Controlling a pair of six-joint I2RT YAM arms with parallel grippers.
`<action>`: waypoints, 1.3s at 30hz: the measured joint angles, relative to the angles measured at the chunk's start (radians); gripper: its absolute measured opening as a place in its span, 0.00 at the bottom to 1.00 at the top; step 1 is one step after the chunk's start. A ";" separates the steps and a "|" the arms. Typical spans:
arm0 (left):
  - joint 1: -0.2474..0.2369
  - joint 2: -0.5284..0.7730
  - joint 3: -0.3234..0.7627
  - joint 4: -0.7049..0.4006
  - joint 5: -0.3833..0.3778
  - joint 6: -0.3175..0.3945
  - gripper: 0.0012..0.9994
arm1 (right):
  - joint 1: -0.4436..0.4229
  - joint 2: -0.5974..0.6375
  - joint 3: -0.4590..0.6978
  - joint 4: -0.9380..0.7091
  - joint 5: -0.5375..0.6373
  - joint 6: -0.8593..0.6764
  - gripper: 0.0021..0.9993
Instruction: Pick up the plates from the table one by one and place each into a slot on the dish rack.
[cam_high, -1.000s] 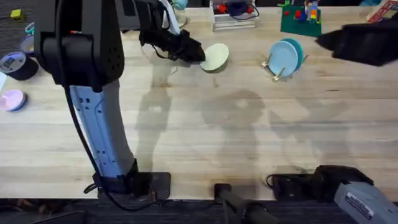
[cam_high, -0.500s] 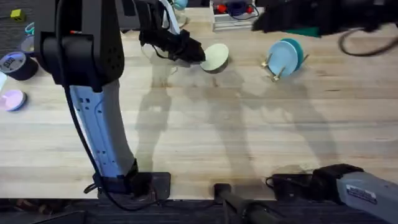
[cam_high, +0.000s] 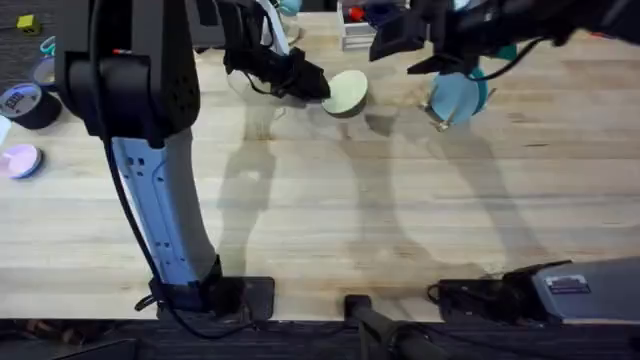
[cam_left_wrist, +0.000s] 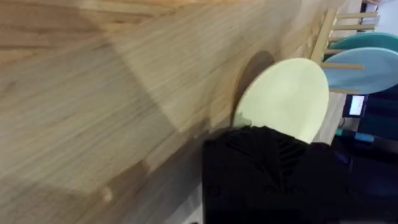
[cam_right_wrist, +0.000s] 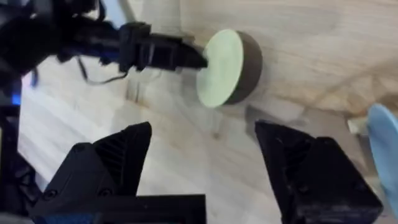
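Left claw (cam_high: 318, 88) (cam_left_wrist: 267, 134), black and matte: clenched on the rim of the cream plate (cam_high: 348, 92) (cam_left_wrist: 286, 93) (cam_right_wrist: 221, 68), a thin, smooth plastic disc sticking out just past the fingertips. Tilted up on edge, with a dark shadow right behind it; unclear whether the lower rim touches the wood.

Underneath both claws, the table (cam_high: 330, 220): one broad top of long pale planks, fine grain, soft grey shadows of the arms.

Two arms, one with a blue-grey link rising from the left base, the other reaching in over the far side of the table.

Right claw (cam_high: 400, 45) (cam_right_wrist: 204, 134), released: two chunky black fingers spread wide, hovering above bare wood, apart from the cream plate, which lies ahead of it.

Beyond the cream plate, on the side away from the left claw, one dish rack (cam_high: 440, 112) (cam_left_wrist: 348, 15) of light wood with thin round dowel pegs. Two plates standing upright in it, side by side: a teal plate (cam_left_wrist: 373, 40) and a paler light-blue plate (cam_left_wrist: 367, 68) (cam_high: 452, 95). Three plates in all.

Well behind the left claw, on the table near its left edge, a dark roll of tape (cam_high: 25, 100) and a small pink round object (cam_high: 18, 160).
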 joint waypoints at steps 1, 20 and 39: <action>0.000 0.000 0.000 0.000 0.000 0.000 0.04 | 0.000 0.021 0.000 0.020 -0.001 0.008 1.00; 0.000 0.000 0.000 -0.001 0.000 -0.008 0.04 | 0.053 0.288 0.000 0.281 0.020 0.398 1.00; 0.000 0.000 0.000 -0.001 0.000 -0.019 0.04 | 0.079 0.351 0.000 0.365 0.106 0.466 1.00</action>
